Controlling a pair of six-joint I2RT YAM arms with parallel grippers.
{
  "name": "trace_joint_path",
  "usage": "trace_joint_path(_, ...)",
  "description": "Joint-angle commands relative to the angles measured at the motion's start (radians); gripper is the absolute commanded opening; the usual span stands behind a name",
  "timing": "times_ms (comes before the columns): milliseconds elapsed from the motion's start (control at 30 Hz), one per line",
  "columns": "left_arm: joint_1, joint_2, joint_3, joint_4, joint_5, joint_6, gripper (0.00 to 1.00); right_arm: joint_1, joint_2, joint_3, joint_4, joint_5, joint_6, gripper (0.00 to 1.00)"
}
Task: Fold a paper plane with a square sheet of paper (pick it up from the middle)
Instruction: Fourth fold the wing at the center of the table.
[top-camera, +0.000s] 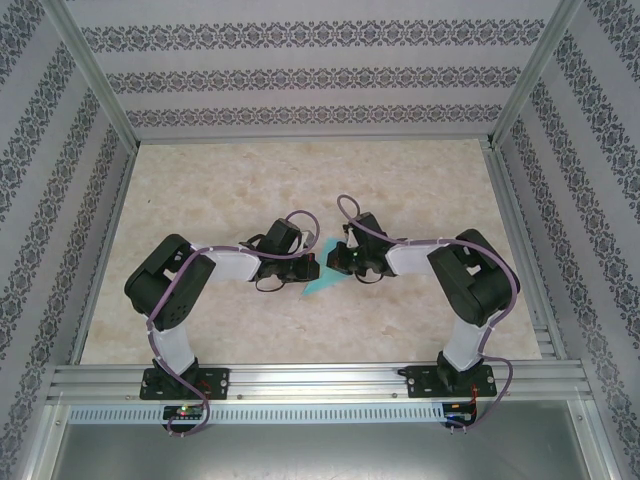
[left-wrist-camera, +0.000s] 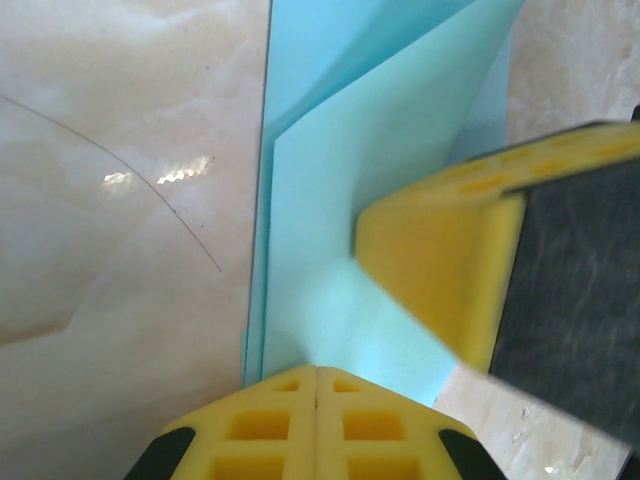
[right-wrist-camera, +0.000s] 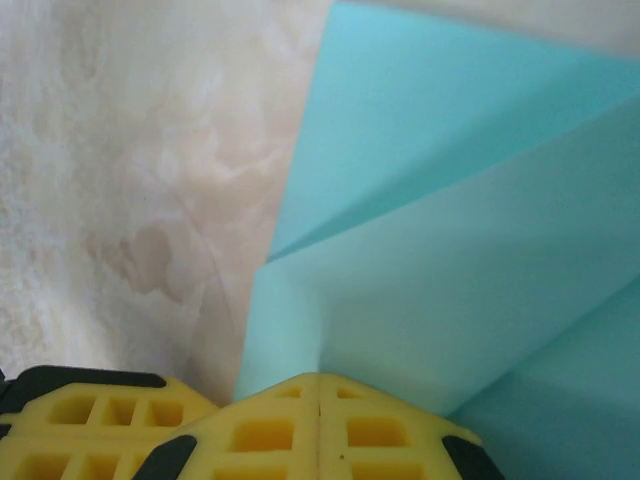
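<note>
The turquoise-blue sheet of paper (top-camera: 322, 286) lies folded into layered, creased flaps at the middle of the table, between the two grippers. My left gripper (top-camera: 311, 262) has its yellow fingers pressed together on the paper's near edge (left-wrist-camera: 330, 200), and in its wrist view the tips (left-wrist-camera: 317, 372) meet over the sheet. My right gripper (top-camera: 335, 263) faces it from the right, also shut, with a crease of the paper (right-wrist-camera: 450, 250) rising from its closed tips (right-wrist-camera: 320, 378). One right finger (left-wrist-camera: 440, 260) shows large and blurred over the sheet in the left wrist view.
The marble-patterned table (top-camera: 420, 190) is fenced by aluminium rails and patterned walls on three sides. Both arms bend inward from their bases at the near edge, with purple cables looping over them. A left finger (right-wrist-camera: 90, 415) sits just beside the right tips.
</note>
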Motion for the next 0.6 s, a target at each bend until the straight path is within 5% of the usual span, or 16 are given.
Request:
trace_joint_path(0, -0.007, 0.065, -0.052, -0.171, -0.066, 0.022, 0.0, -0.088, 0.037, 0.012, -0.028, 0.129, -0.045, 0.0)
trace_joint_path(367, -0.007, 0.063, -0.053, -0.173, -0.058, 0.026, 0.0, -0.245, 0.046, 0.078, -0.085, 0.158, -0.121, 0.0)
trace_joint_path(567, -0.007, 0.061, -0.043, -0.183, -0.055, 0.03, 0.0, -0.248, -0.048, 0.109, -0.122, 0.125, -0.148, 0.0)
